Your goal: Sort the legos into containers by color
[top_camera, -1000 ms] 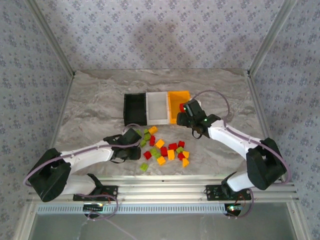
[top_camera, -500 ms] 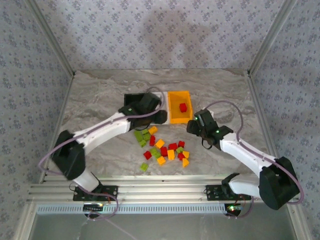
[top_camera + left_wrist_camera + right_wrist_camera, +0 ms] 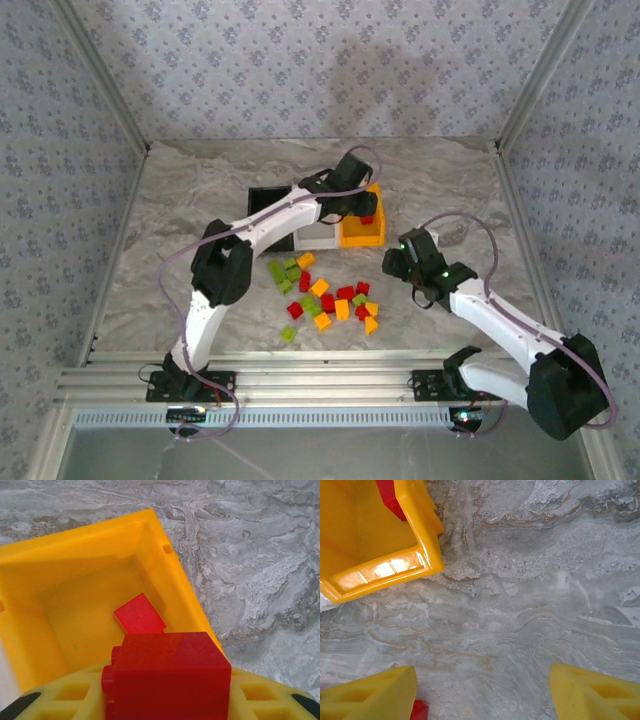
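Red studded brick [image 3: 170,672] gripped above glossy yellow bin [image 3: 80,537].

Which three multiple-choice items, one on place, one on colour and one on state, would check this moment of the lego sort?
1. Where is the left claw?
A. Over the black bin
B. Over the orange-yellow bin
C. Over the loose pile

2. What colour is the lego in that claw?
A. Green
B. Orange-yellow
C. Red

3. How does the right claw stand?
A. Open, with nothing in it
B. Shut on a green brick
C. Shut on the bin's wall

Answers:
1 B: the left wrist view looks straight down into that bin.
2 C: a red block sits between the claw's yellow fingers.
3 A: its fingers stand wide apart, with bare table between them.
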`<state>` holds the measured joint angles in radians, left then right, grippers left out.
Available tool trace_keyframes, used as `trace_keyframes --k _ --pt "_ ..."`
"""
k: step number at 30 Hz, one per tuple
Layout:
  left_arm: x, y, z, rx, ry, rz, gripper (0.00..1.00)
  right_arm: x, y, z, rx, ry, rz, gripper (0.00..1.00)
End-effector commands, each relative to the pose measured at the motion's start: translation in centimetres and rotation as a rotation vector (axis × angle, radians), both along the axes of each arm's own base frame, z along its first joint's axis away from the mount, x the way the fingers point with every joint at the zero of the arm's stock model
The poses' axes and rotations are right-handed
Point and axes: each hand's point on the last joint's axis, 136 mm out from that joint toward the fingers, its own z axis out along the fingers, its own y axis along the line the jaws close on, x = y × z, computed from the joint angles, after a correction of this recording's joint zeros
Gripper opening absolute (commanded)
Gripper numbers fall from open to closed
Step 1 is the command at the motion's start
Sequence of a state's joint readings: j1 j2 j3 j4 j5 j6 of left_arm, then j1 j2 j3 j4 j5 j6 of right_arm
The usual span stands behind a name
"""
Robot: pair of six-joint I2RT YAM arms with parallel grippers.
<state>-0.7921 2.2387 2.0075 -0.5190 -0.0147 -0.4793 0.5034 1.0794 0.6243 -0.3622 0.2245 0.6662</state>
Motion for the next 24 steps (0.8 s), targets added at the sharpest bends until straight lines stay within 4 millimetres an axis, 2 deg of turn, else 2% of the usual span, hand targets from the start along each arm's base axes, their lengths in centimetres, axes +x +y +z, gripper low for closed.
trace_keyframes --k 1,6,9,12,15,17,19,20,24 --pt "0.3 -0.1 0.0 0.014 0.028 -0.014 0.46 -0.6 -0.7 -0.2 -0.014 0.012 -0.019 0.72" --pt "0.8 -1.0 0.7 -0.007 0.032 -0.018 0.61 -0.6 -0.5 -0.1 0.003 0.005 -0.008 0.73" --pt "0.6 -1.4 2.0 -0.032 0.033 -0.025 0.66 -0.7 -0.2 -0.1 0.014 0.009 0.003 0.74" --pt "-0.4 -1.7 4.6 -0.078 0.023 -0.047 0.69 -0.7 0.3 -0.1 0.023 0.016 0.038 0.74" --pt "-2.7 -1.7 7.8 -0.133 -0.03 -0.081 0.76 -1.0 1.1 -0.4 0.036 0.033 0.074 0.74" --pt "-4.5 -0.9 9.1 -0.164 -0.052 -0.097 0.8 -1.3 2.0 -0.6 0.039 0.038 0.134 0.75" --pt "-6.2 0.3 9.7 -0.191 -0.056 -0.101 0.96 -1.6 3.1 -0.8 0.042 0.048 0.188 0.75" --pt "-7.0 1.0 9.8 -0.208 -0.054 -0.099 0.99 -1.9 3.7 -1.0 0.038 0.058 0.214 0.76" --pt "-10.4 4.8 9.9 -0.247 -0.059 -0.069 1.0 -2.7 6.8 -1.1 0.018 0.054 0.349 0.76"
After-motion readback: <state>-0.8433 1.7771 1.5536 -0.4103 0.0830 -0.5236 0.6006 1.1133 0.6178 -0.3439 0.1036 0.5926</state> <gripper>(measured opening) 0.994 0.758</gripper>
